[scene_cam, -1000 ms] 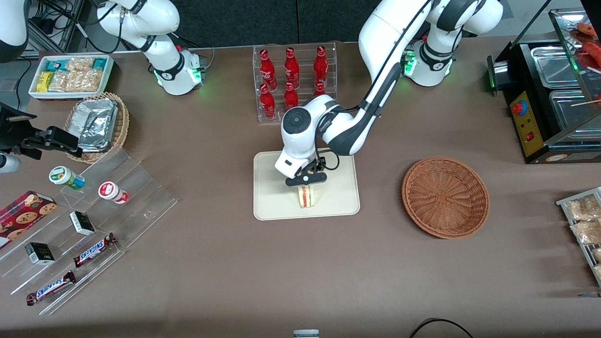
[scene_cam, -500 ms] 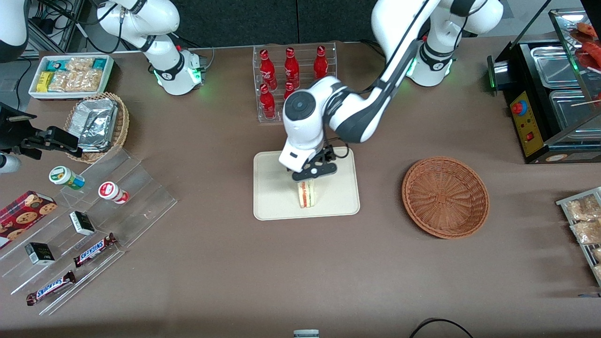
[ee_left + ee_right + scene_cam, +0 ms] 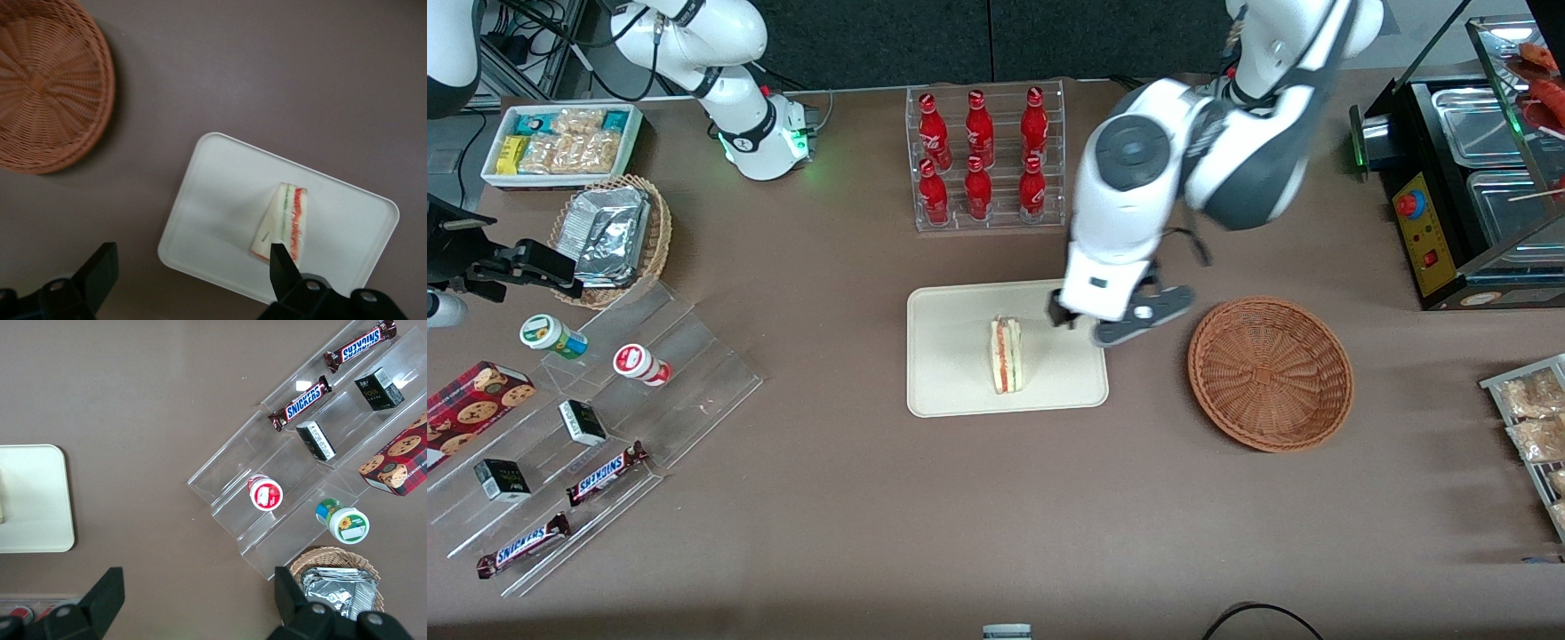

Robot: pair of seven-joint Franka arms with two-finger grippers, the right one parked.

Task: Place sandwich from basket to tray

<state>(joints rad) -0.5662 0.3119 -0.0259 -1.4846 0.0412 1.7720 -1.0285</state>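
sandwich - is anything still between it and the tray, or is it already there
Nothing visible stands between them: the sandwich already lies on the tray. The basket is empty. The gripper hangs open above the tray's edge nearest the basket, holding nothing.

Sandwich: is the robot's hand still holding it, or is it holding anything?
Nothing is held. The gripper is open and empty, raised above the tray's edge near the basket. The sandwich rests on the tray.

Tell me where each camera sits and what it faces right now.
Front view: high, facing the arms; shows the gripper, open, above the tray edge.
Left wrist view: on the working arm, looking down past its fingers at the sandwich and basket.
Right wrist view: on the parked arm, above the snack shelf.
All share the tray.
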